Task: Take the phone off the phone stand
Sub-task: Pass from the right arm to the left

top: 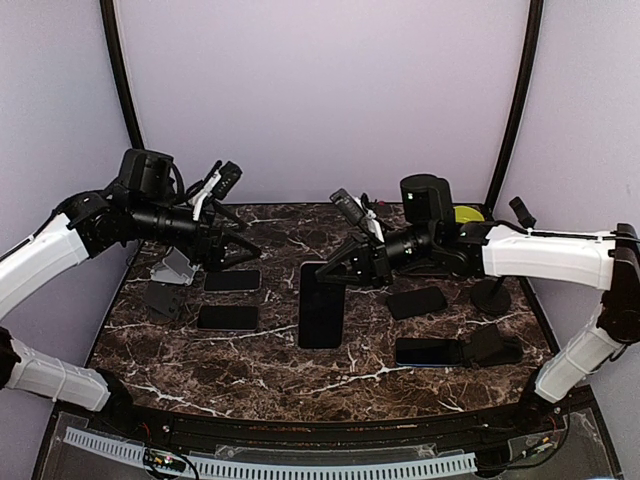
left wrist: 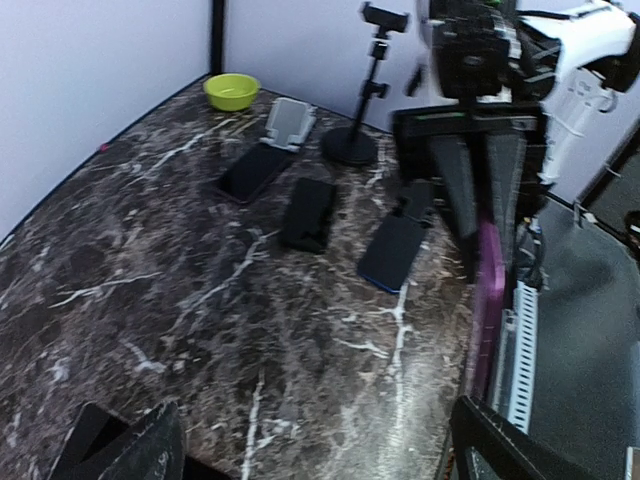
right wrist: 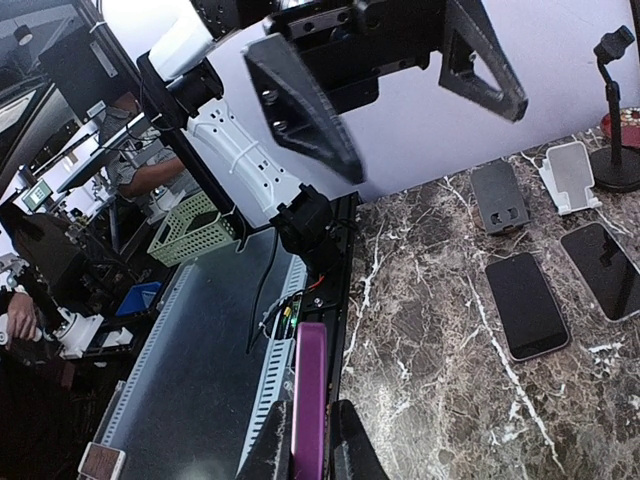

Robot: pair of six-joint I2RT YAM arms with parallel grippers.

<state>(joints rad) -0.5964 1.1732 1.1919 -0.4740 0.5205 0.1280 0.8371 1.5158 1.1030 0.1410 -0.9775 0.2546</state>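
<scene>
Slotted rail (top: 300, 467); phone (top: 320, 310) over marble table (top: 250, 365); lilac walls (top: 320, 90).

robot lab — marble table (top: 250, 372), green basket (right wrist: 195, 238)

Purple-edged black phone (top: 320, 310); dark, white-veined marble table (top: 250, 372)

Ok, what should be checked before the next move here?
1. Right gripper shut on the purple-edged phone: ok.
2. Phone apart from the grey folding stand and the black stand: ok.
3. Left gripper open and empty: ok.
4. Arms apart from each other: ok.
5. Marble table bare beneath the phone: cannot tell, the phone hides that patch.
</scene>
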